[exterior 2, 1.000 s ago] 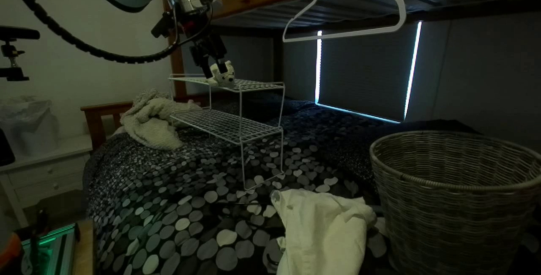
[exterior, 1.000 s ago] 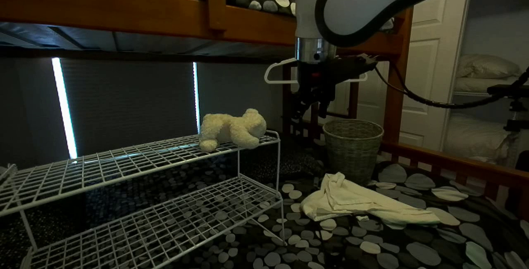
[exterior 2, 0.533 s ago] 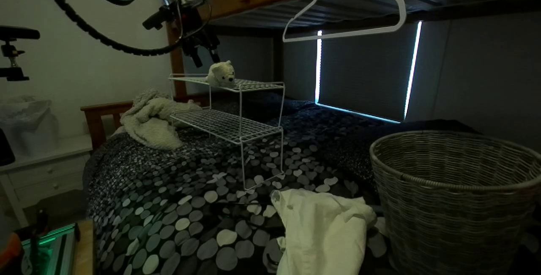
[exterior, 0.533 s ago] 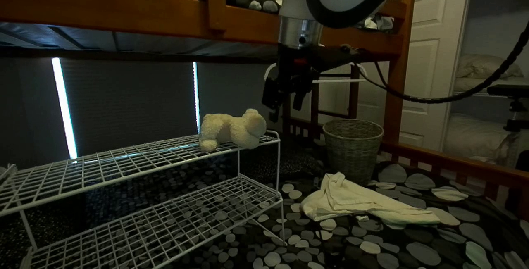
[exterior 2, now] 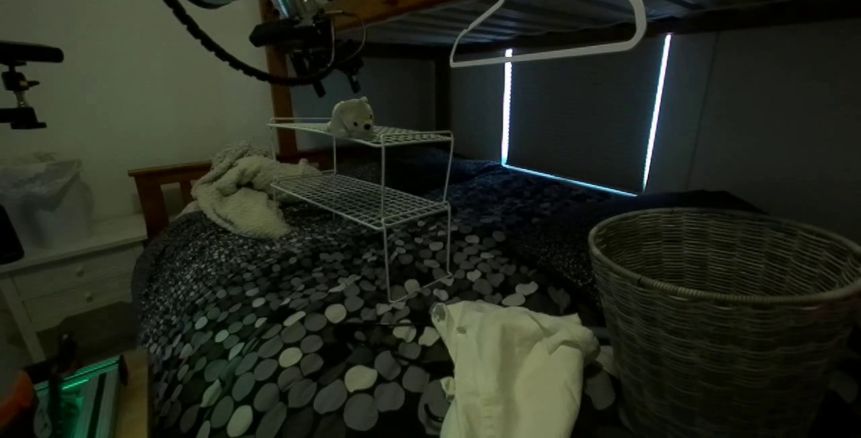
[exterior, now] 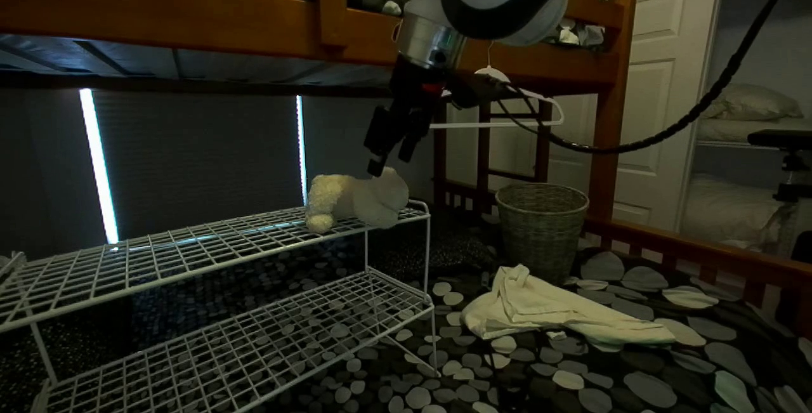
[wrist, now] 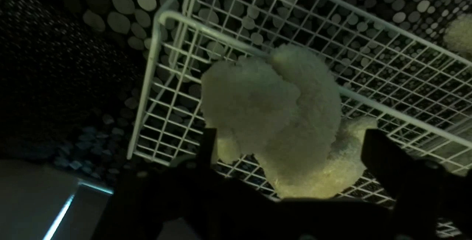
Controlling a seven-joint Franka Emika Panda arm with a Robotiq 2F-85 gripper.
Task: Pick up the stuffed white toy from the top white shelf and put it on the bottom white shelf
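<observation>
The black gripper [exterior 2: 338,91], jaws standing wide apart, hangs just above the fluffy white stuffed bear [exterior: 361,201]. In an exterior view the bear lies mid-frame on the top shelf [exterior: 190,249] of a white wire-grid rack [exterior: 427,254], near the shelf's right end; the bottom shelf [exterior: 241,351], also white wire, spans the lower left. A round beige wicker basket [exterior: 542,238] stands right of centre.

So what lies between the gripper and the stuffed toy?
Only a gap of air: in an exterior view, the gripper hangs open above the stuffed toy.
</observation>
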